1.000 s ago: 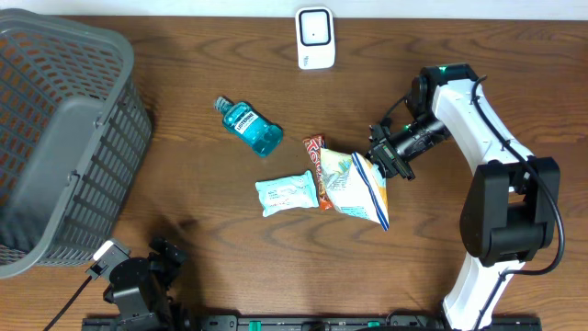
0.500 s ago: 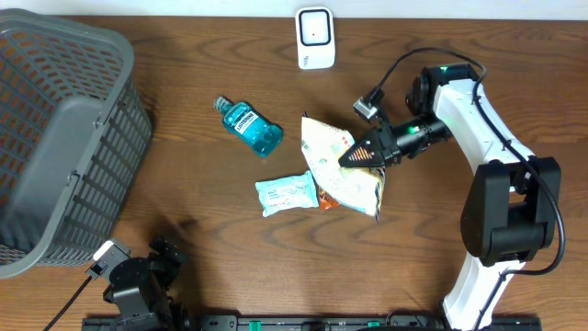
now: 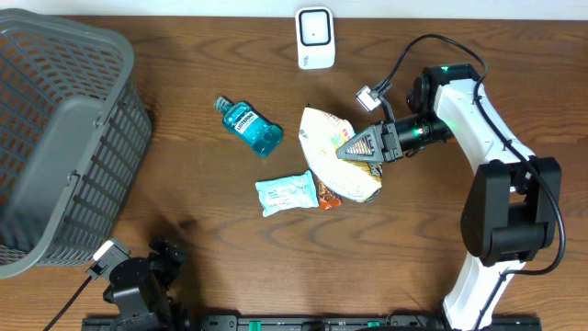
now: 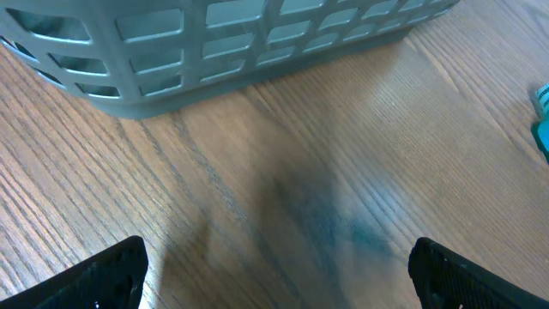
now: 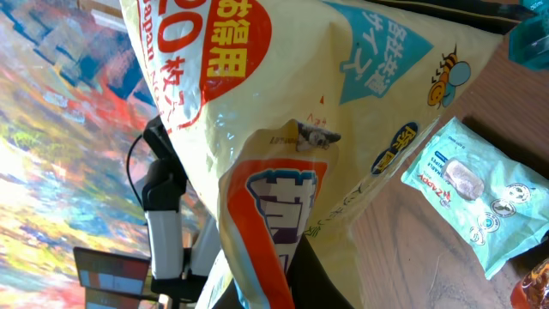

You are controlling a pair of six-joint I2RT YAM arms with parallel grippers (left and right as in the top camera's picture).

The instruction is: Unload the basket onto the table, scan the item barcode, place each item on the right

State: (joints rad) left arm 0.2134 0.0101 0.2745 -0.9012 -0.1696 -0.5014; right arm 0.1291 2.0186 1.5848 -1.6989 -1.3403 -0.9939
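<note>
My right gripper (image 3: 364, 147) is shut on the edge of a yellow snack bag (image 3: 333, 158) and holds it lifted and tilted over the table's middle. In the right wrist view the yellow snack bag (image 5: 283, 94) fills the frame, its orange-and-white seam pinched at my right gripper (image 5: 287, 275). No barcode shows on the faces I see. The white scanner (image 3: 314, 38) stands at the table's far edge, above and left of the bag. My left gripper (image 4: 274, 275) is open over bare wood at the near left, nothing between its fingers.
A blue mouthwash bottle (image 3: 250, 127) lies left of the bag. A light blue packet (image 3: 287, 193) and a red snack packet (image 3: 329, 197) lie below it. A grey basket (image 3: 55, 138) fills the left side, close ahead of the left gripper (image 3: 165, 256).
The right gripper has lifted the snack bag off the table and turned it, carrying it up and to the left. The left arm has not moved.
</note>
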